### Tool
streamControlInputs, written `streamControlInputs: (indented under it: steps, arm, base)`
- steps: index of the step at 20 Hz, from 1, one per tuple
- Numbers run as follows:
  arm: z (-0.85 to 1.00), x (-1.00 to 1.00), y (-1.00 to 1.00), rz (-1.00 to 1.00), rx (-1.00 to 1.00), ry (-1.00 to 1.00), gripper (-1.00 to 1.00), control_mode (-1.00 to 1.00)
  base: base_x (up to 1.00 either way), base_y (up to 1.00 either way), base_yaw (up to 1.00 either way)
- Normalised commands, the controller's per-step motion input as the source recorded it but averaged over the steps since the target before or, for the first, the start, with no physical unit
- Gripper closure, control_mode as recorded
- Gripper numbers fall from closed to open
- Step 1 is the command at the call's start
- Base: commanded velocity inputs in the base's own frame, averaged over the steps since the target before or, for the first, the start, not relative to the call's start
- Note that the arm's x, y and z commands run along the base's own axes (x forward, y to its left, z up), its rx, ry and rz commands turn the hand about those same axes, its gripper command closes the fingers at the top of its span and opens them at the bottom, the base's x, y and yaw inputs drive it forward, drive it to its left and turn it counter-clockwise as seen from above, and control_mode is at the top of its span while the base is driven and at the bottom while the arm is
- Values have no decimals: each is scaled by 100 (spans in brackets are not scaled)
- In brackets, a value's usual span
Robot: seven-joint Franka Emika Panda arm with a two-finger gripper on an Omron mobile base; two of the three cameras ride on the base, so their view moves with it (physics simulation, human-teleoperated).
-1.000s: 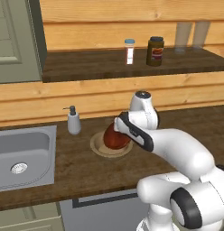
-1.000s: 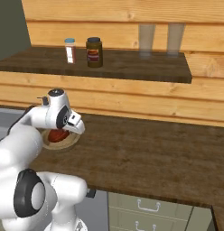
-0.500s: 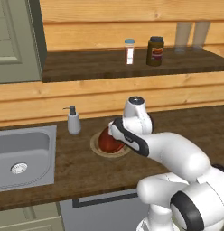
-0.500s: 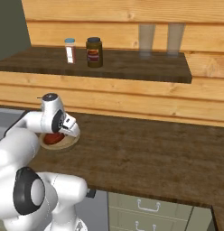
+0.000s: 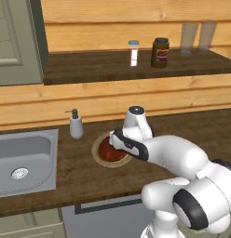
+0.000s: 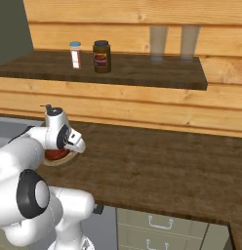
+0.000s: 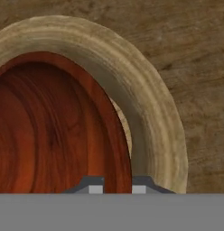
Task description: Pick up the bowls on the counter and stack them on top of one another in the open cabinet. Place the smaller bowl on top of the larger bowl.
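On the counter [image 5: 66,179] the smaller bowl [image 5: 108,149], reddish-brown, rests inside the larger bowl [image 5: 96,155], whose tan rim rings it. My gripper [image 5: 116,142] reaches down to the small bowl's right rim. In the hand view my gripper [image 7: 117,189] is shut on the smaller bowl [image 7: 55,131], its rim between the two tips, with the larger bowl [image 7: 154,117] curving around outside. The right base view has both bowls [image 6: 54,155] partly hidden behind my hand. The open cabinet [image 5: 112,69] runs above along the wall.
A soap dispenser [image 5: 76,124] stands just left of the bowls, with the steel sink [image 5: 24,160] further left. On the cabinet shelf stand a small bottle [image 5: 133,52], a dark jar [image 5: 160,52] and two glasses [image 5: 189,37]. A grey-green door [image 5: 17,42] hangs at left.
My arm has come down and to the left, and the small bowl, held tilted above the tan bowl a second ago, now sits low inside it.
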Motion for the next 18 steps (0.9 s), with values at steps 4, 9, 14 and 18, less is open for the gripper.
streamControlInputs:
  steps: [4,9,14,18]
  arm:
    - [-2,8,0,0,0,0,100,-100]
    - [0,0,0,0,0,0,-100,-100]
    - [0,0,0,0,0,2,-100,-100]
    - [12,0,0,0,-5,0,-100,-100]
  base:
    - [0,0,0]
    - [0,0,0]
    - [0,0,0]
    - [0,0,0]
